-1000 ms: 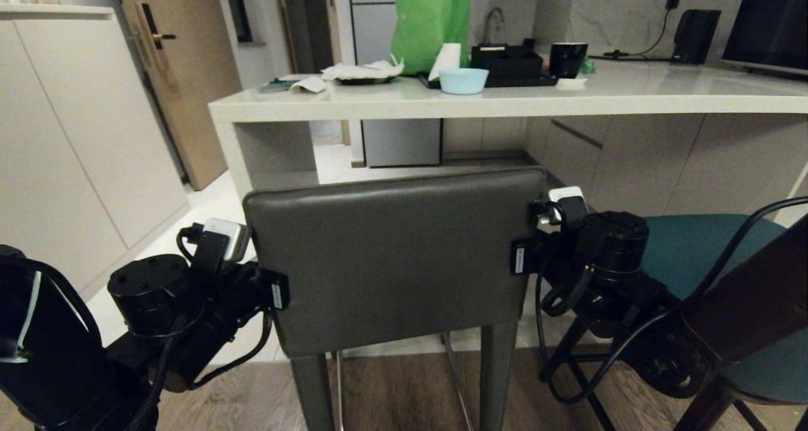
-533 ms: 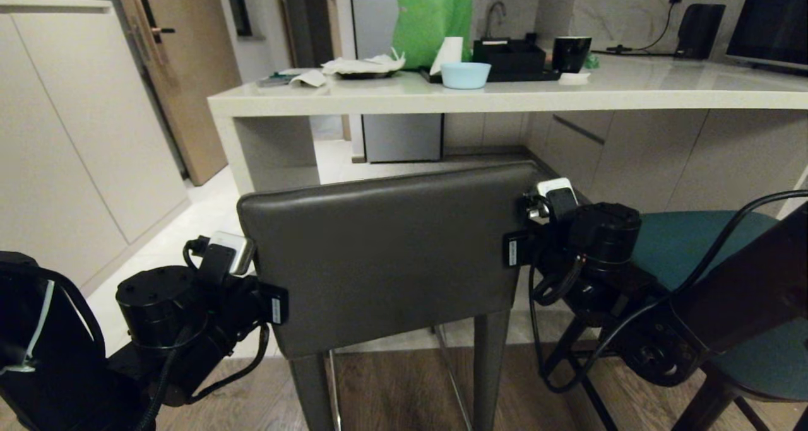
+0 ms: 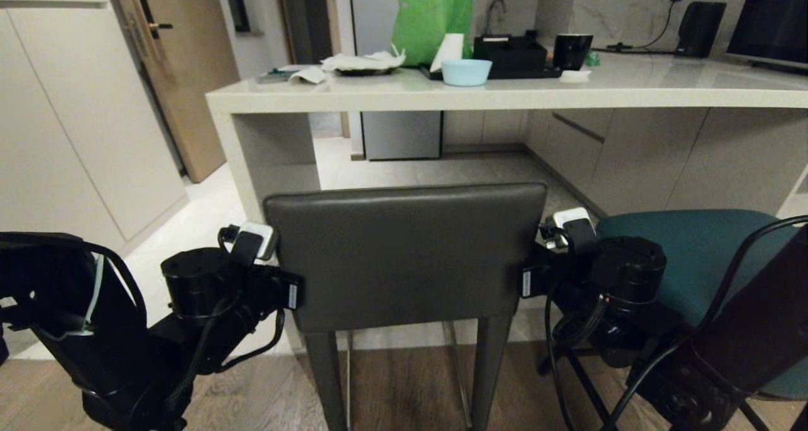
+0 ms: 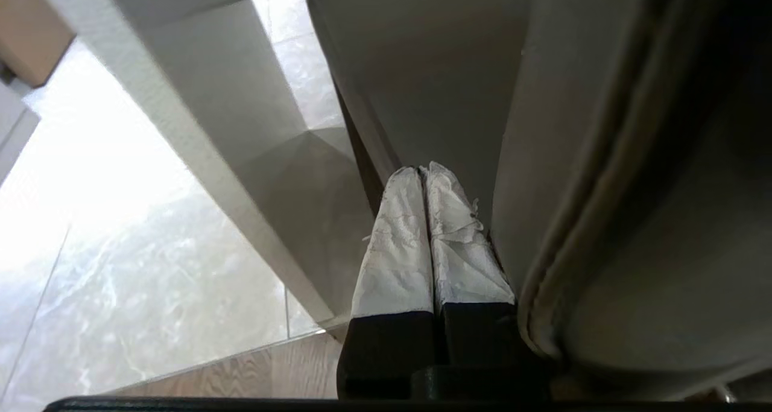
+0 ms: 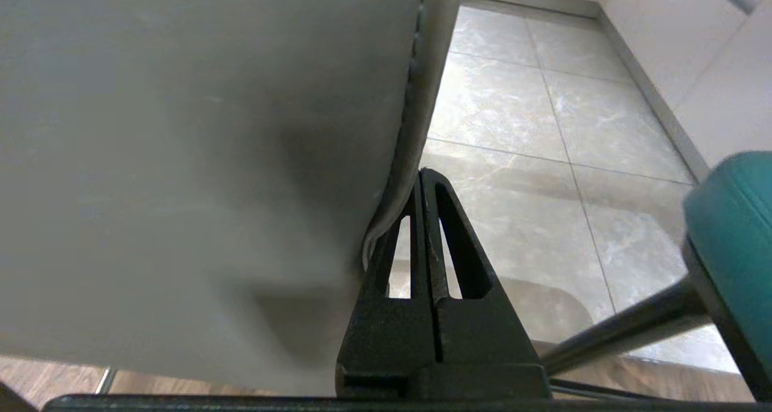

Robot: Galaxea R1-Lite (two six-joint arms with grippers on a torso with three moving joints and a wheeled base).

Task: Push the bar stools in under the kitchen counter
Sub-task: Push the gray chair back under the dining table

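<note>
Two stools stand before the off-white stone table [image 3: 505, 96]: a dark grey square-backed stool [image 3: 404, 254] and, right of it, a teal padded stool [image 3: 694, 254]. The left gripper [image 4: 422, 177] and right gripper [image 5: 424, 180] flank the grey back, jaws closed on nothing.

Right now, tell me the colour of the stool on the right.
Teal stool, clearest in the head view.

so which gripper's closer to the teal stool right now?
Right. The right gripper, shut, presses the grey stool's right edge, beside the teal stool. The left gripper, shut, sits against the grey stool's far side.
</note>
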